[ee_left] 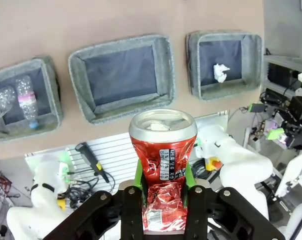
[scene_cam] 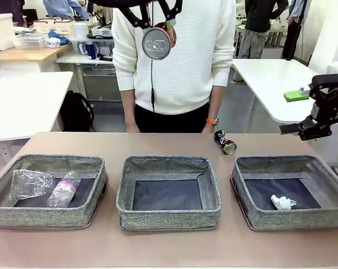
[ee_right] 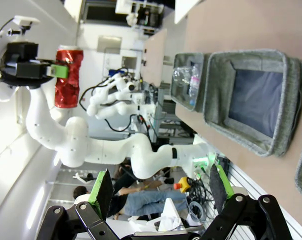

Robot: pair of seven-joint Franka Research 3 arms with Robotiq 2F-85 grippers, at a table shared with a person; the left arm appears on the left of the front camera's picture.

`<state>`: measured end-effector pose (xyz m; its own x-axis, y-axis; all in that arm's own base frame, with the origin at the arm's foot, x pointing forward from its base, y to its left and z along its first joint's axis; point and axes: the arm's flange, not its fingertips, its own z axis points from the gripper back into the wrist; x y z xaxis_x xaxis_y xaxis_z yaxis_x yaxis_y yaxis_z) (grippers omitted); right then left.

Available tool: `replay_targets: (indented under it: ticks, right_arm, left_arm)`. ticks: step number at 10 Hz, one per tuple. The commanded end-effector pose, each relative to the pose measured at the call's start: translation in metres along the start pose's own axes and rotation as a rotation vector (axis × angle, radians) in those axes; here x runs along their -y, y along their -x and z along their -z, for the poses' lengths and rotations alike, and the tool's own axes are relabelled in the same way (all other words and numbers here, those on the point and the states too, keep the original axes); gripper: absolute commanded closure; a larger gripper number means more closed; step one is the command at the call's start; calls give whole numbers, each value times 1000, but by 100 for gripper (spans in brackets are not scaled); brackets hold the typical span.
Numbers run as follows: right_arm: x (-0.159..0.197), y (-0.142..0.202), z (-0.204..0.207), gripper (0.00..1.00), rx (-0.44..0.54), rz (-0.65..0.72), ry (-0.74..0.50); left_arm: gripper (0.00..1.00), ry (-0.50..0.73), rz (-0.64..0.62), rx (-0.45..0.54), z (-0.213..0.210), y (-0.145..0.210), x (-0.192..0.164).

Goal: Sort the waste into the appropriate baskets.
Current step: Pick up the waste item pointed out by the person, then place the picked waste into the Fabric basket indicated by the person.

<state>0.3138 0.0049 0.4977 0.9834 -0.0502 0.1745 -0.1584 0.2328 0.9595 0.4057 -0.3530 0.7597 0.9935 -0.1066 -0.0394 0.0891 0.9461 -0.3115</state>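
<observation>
High over the table's near side, my left gripper is shut on a dented red can, in front of a person in a white sweater. In the left wrist view the green pads squeeze the red can above the middle basket. A dark printed can lies on the table behind the baskets. The left basket holds a clear cup and a pink-labelled bottle. A paper wad lies in the right basket. My right gripper hangs open off the table's right end.
The middle basket has a bare dark bottom. The person stands at the far edge with hands hanging near the table. White tables and other people are farther back. A bare strip of table runs along the near edge.
</observation>
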Motion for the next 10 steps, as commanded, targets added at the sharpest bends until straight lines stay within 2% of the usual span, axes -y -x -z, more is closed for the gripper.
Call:
replay_targets:
  ticks: [1, 10]
  right_arm:
    - [-2, -1, 1, 0, 6, -13, -21]
    - [-2, -1, 1, 0, 6, -13, -21]
  left_arm:
    - [69, -3, 7, 5, -2, 1, -3]
    - [69, -3, 7, 5, -2, 1, -3]
